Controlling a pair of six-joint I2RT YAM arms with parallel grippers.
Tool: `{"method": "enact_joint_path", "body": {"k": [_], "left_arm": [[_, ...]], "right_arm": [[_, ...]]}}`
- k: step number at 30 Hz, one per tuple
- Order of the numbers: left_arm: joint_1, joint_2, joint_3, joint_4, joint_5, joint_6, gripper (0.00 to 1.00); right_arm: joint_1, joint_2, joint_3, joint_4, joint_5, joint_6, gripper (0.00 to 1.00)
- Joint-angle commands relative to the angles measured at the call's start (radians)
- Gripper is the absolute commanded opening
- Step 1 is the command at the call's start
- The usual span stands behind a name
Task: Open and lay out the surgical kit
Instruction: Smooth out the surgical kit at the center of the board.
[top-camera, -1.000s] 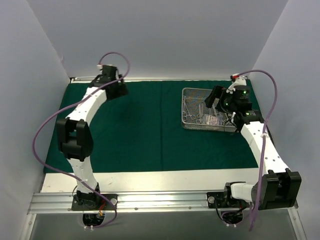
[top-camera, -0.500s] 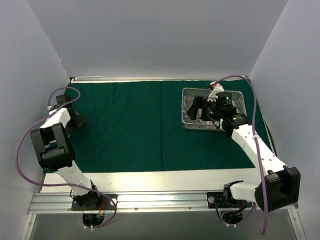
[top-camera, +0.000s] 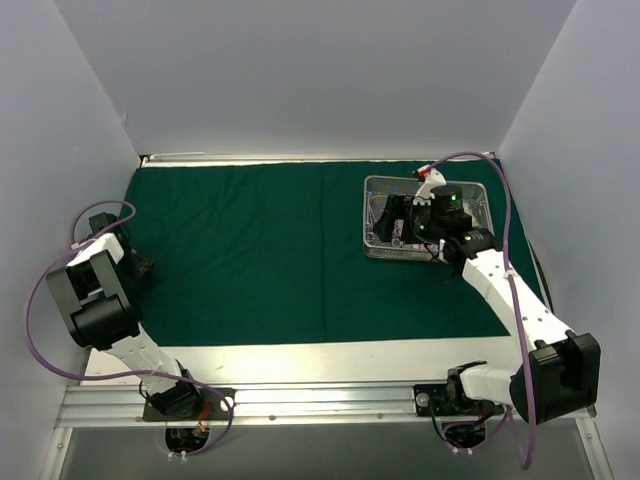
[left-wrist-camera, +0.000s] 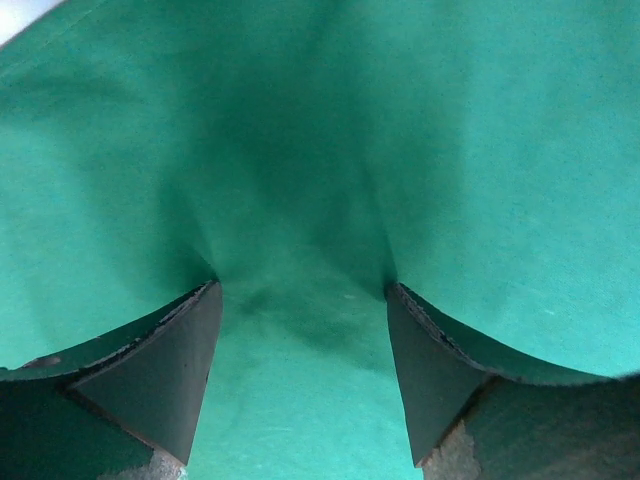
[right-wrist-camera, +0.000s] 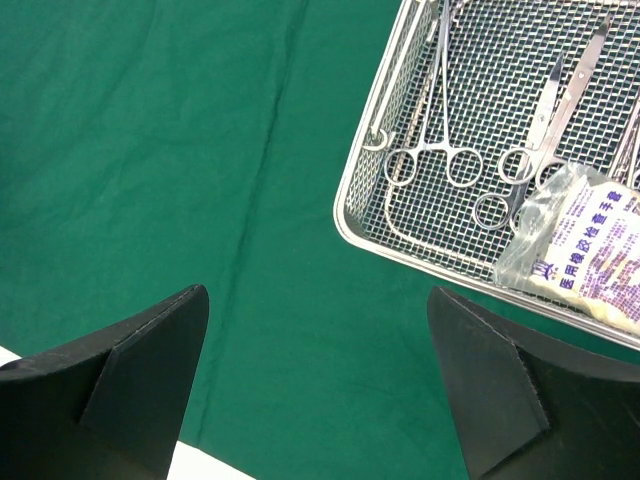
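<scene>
The green cloth (top-camera: 250, 250) lies spread flat, and the wire tray (right-wrist-camera: 352, 200) with tools (right-wrist-camera: 432, 147) sits at its far right. The left gripper (left-wrist-camera: 303, 290) and the right gripper (right-wrist-camera: 318, 295) are wide open, holding nothing

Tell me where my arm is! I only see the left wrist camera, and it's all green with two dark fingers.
Observer: The left gripper is at the left edge of the green cloth, across from the kit's tray.
Operator: Where's the tray?
Observer: The wire-mesh tray sits at the cloth's far right, with the right gripper open and hovering close by it.
Operator: What's inside it?
Observer: Steel scissor-handled instruments and a clear packet with printed writing, all lying in the tray.
</scene>
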Motion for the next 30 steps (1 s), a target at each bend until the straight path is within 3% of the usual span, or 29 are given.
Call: {"method": "enact_joint_path", "body": {"k": [1,6,14,23,30], "left_arm": [[0.026,-0.026,0.022,-0.075,-0.086,-0.044,0.76],[0.001,-0.05,0.114,-0.11,-0.037,-0.073,0.76],[-0.262,-0.018,0.359,0.046,0.006,0.073,0.8],[-0.306,0.245,0.64,0.222,0.271,0.094,0.81],[-0.329,0.425,0.802,0.244,0.333,0.093,0.82]], "right_arm": [[0.007,0.004,-0.011,0.026,-0.006,-0.013,0.86],[0.007,0.014,-0.008,0.031,-0.003,-0.016,0.86],[0.013,0.044,0.0,0.043,-0.009,-0.022,0.86],[0.046,0.088,0.013,0.061,-0.014,-0.009,0.86],[0.069,0.111,0.021,0.069,0.009,0.014,0.87]]}}
